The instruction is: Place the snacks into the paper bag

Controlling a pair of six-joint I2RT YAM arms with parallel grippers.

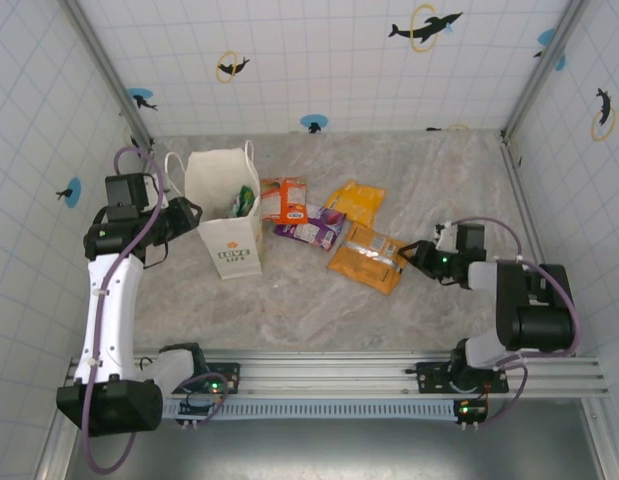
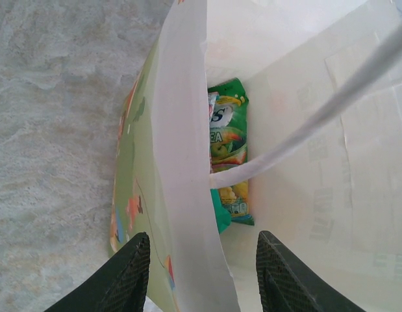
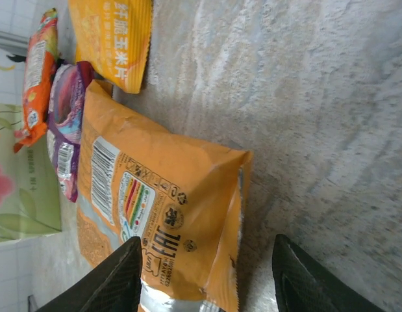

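1. Visibility: in the top view the mouth of the paper bag (image 1: 221,190) shows just a sliver of its contents. In the left wrist view, a green-yellow packet (image 2: 230,130) stands inside, crossed by the string handle (image 2: 330,105) and cut by the bag wall, so its lettering is only partly readable. A teal packet edge (image 2: 220,218) sits at its 7 o'clock, and I cannot tell if it is a separate packet.
2. In the right wrist view the purple packet (image 3: 67,130) is partly behind the orange packet (image 3: 168,188), and the yellow-orange packet (image 3: 38,78) is clipped by the frame edge.
3. Look: the bag is tall, white and upright, mouth open, with an orange-green logo on the front. The packets are flat and glossy. The orange one shows a barcode and a label panel, and its end is crimped.
4. Layout, top view: the bag is at 10 o'clock from the centre of the table (image 1: 439,180). The orange-white packet is just beside it at 3 o'clock, with the purple packet touching that at 5 o'clock. The yellow-orange packet (image 1: 356,203) is further toward 3, and the orange packet is at its 6 o'clock.
5. The left gripper (image 1: 186,215) is at the bag's 9 o'clock, part-way open. It straddles the side wall with one finger outside and one inside, and grips nothing.
6. The right gripper (image 1: 414,255) is at the orange packet's 3 o'clock, jaws part-way open around the crimped end. The packet lies flat on the table and is not clamped.
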